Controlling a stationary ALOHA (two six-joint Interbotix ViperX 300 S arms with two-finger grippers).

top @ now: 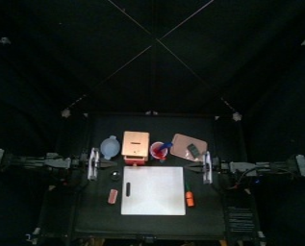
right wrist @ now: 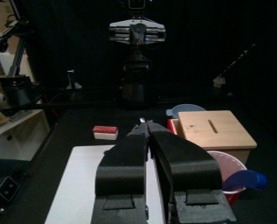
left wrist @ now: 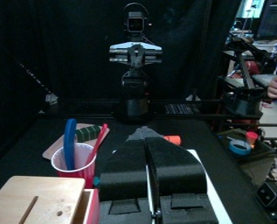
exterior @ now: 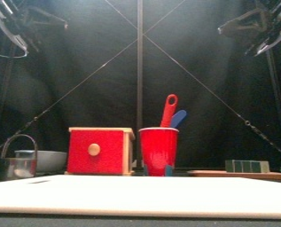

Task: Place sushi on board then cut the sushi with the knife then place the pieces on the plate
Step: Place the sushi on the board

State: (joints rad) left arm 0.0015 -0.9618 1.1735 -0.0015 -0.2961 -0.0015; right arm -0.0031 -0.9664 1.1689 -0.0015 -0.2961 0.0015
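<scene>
Just behind the left fingers (top: 93, 163) sits a blue-grey bowl (top: 110, 147). A metal cutter (exterior: 22, 160) shows at its left side, though whether it stands in the bowl or beside it is hard to tell. Next along is a wooden box (top: 136, 144) with a red drawer front. After it comes a red cup (exterior: 158, 149) holding a red knife (exterior: 168, 110) and a blue knife (exterior: 179, 118), both leaning to the right. Just behind the right fingers (top: 209, 165) lies a pink tray (top: 181, 140) with the dark green sushi roll (top: 190, 149) on it, near those fingers but apart from them.

Between the two pairs of fingers, toward the front, lies the white board (top: 155, 189). A small red toy (top: 114, 196) lies just beside its left edge and an orange toy (top: 190, 199) just beside its right edge, both on the black surface (top: 97, 216).

Each arm reaches in level from its side, facing the other. Both pairs of fingers are pressed together, gripping nothing, above the surface.
</scene>
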